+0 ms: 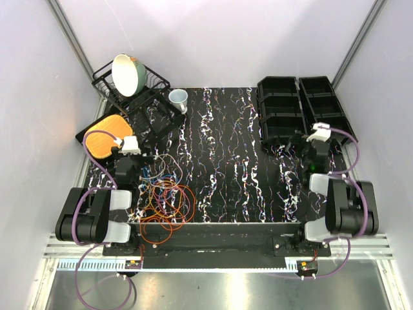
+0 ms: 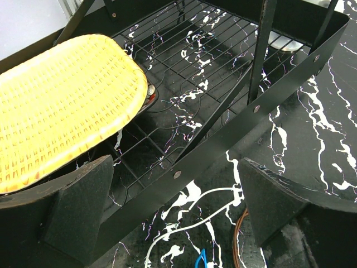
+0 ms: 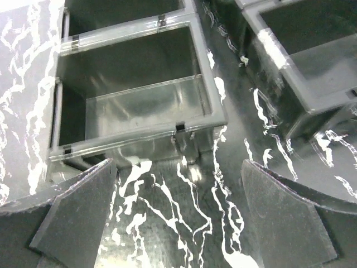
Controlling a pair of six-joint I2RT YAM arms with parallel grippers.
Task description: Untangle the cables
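Thin, limp orange, red, blue and yellow cables (image 1: 164,201) lie tangled near-left on the black marbled surface (image 1: 239,168), judged light, snag-prone, best pinched at an outer loop; left claw (image 2: 178,223) and right claw (image 3: 178,218) gape empty.

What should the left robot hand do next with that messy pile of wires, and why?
Probably turn the left gripper around toward the cables and lower it over an outer loop. Its jaws stand open and empty, pointing at the dish rack, while the tangle lies nearer the arm bases. The right gripper, also open, sits far off by the bins.
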